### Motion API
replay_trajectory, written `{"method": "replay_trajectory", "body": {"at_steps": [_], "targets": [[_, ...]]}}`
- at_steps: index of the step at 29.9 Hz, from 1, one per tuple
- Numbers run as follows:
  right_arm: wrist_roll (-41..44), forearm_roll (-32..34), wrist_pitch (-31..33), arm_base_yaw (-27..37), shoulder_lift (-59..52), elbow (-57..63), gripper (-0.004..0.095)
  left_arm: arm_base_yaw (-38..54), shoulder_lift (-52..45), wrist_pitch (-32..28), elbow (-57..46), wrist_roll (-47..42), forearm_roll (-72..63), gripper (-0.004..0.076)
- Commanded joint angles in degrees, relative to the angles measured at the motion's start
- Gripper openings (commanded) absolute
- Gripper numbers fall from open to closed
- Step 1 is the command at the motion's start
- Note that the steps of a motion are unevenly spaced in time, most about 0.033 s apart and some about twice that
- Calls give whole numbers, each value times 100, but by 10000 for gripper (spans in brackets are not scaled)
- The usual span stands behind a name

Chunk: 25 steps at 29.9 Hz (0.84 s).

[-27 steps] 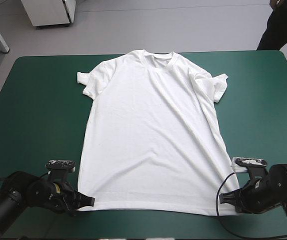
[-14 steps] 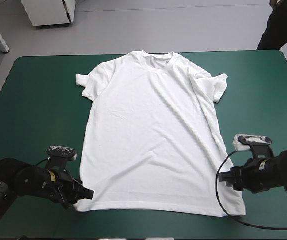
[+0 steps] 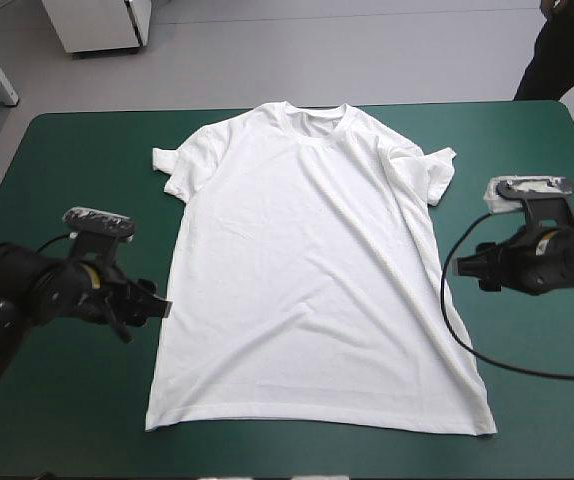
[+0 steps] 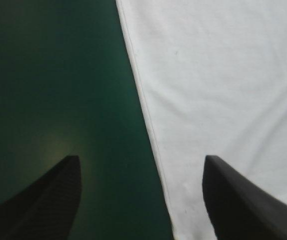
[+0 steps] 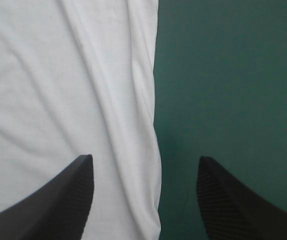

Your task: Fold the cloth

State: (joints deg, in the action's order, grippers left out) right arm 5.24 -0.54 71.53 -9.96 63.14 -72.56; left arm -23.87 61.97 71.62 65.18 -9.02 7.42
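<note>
While the left tool (image 3: 157,308) hangs with its black fingers (image 4: 43,200) spread wide across the left side edge of the T-shirt (image 3: 307,270), one finger above the teal-green surface (image 3: 77,170) and the other above white cloth, it grips nothing, so the step in hand looks to be taking hold of the long sides for a fold. The T-shirt lies spread flat in the middle of the surface, collar (image 3: 317,112) toward the far edge and hem (image 3: 317,420) close to the near edge. Over at the right, the right tool (image 3: 464,266) is likewise spread and empty, straddling the opposite side edge just to the near-edge side of the right sleeve (image 3: 437,175), where the cloth runs in long soft creases. To do this well, each tool should probably descend with the side edge centred between its fingers, as it is now, and pinch both layers of cloth, not only the upper one. The right tool sits somewhat nearer the far edge than the left; matching the two grips along the shirt's length would likely keep the fold line straight. Too shallow a bite could slip off.
</note>
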Motion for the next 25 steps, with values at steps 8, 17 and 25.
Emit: {"method": "replay_trajectory", "body": {"at_steps": [8, 17, 25], "targets": [[48, 54, -9, 40, 1339, -1153, 537, 874, 2490, -239, 2111, 518, -327, 466], [48, 90, -72, 45, 1485, -1156, 537, 1380, 4093, -283, 3480, 785, -557, 454], [48, 336, -1, 45, 1485, -1156, 536, 1380, 4936, -361, 3943, 813, -632, 430]]}}
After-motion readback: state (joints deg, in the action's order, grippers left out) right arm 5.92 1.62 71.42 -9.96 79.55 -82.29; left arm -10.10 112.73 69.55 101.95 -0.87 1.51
